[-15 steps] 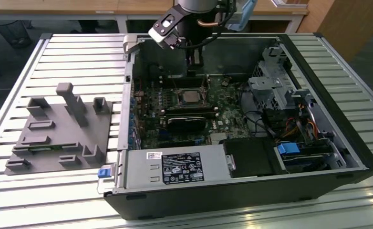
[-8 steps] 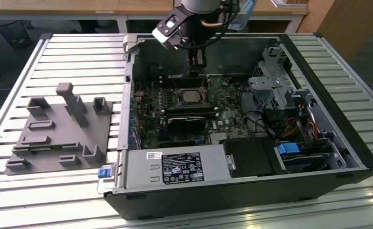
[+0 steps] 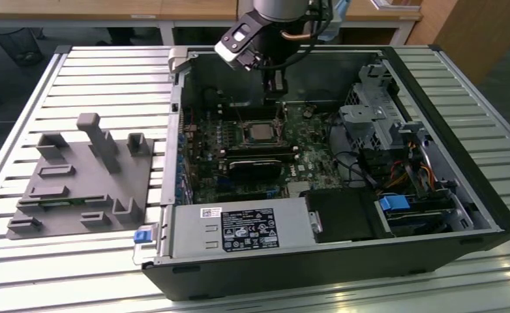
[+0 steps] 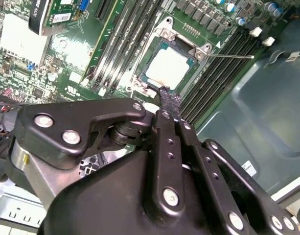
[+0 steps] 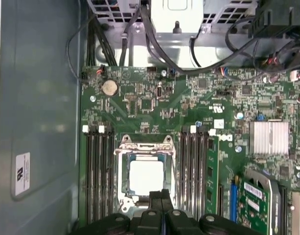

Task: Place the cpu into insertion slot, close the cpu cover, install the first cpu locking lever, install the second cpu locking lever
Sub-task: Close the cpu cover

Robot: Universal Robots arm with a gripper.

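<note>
**Open computer case, socket area.** The small square cpu, dull silver on top, lies flat in the insertion slot. The slot is a dark recess with a thin metal rim, set in the green circuit board between banks of long black memory slots. The black two-fingered gripper stands at the slot's edge, fingers pressed together and holding nothing; contact cannot be judged. In the second wrist view a thin metal lever juts from a socket corner. In the exterior view the black computer case rests on a slatted metal table, with a grey moulded fixture at that view's left.
</note>
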